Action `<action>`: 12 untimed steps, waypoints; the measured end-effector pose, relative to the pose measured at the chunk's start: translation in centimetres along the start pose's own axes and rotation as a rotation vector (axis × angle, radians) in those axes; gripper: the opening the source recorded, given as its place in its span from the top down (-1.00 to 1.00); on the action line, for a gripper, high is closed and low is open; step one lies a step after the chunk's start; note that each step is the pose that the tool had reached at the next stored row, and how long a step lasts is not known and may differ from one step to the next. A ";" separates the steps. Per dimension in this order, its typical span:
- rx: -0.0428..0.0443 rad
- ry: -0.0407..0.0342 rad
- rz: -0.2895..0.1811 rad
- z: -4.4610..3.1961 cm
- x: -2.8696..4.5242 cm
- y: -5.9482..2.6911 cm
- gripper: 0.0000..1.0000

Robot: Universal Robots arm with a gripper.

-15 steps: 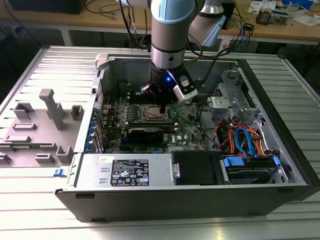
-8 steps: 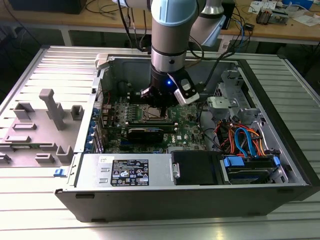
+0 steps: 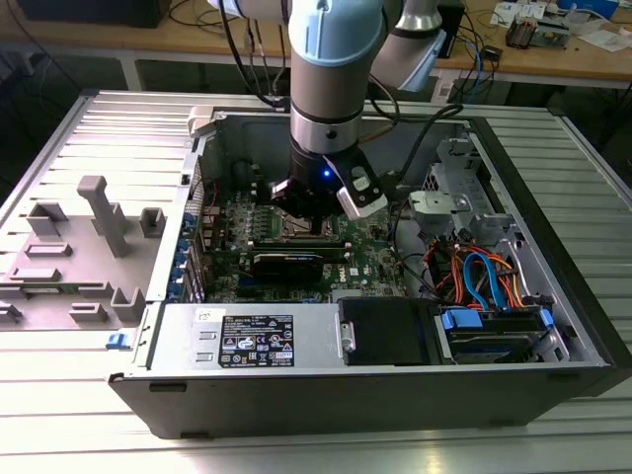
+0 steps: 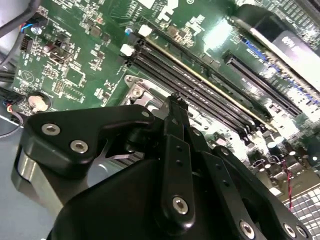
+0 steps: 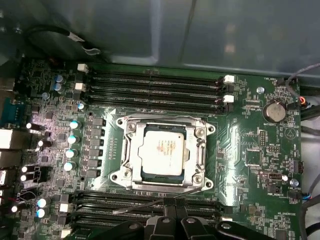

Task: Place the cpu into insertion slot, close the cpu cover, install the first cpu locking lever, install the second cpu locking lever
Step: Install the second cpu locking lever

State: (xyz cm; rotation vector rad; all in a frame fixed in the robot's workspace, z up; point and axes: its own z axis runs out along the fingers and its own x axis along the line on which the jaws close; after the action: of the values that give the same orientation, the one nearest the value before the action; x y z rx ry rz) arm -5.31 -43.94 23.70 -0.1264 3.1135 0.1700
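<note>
The cpu (image 5: 161, 149): seated in the insertion slot (image 5: 134, 172), the cpu cover (image 5: 162, 123) shut flat around it. Gripper (image 5: 174, 206): fingers pressed together, holding nothing, just off one socket edge, beside a thin lever (image 5: 142, 205) lying along that edge.

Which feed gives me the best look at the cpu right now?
The first wrist view: it looks straight down on the cpu, sitting in the insertion slot with the cpu cover framing it. In the exterior view the arm's gripper stands over that spot. The second wrist view catches just the socket's corner.
</note>
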 end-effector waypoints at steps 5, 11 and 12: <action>-0.0064 -0.0005 0.000 0.06 0.37 -0.07 0.79; -0.0196 -0.0016 0.000 0.34 1.25 -0.12 0.79; -0.0225 -0.0019 0.000 0.40 1.39 -0.14 0.79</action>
State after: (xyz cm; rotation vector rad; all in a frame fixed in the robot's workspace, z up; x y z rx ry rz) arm -6.67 -44.15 23.26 -0.1261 3.1105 0.2051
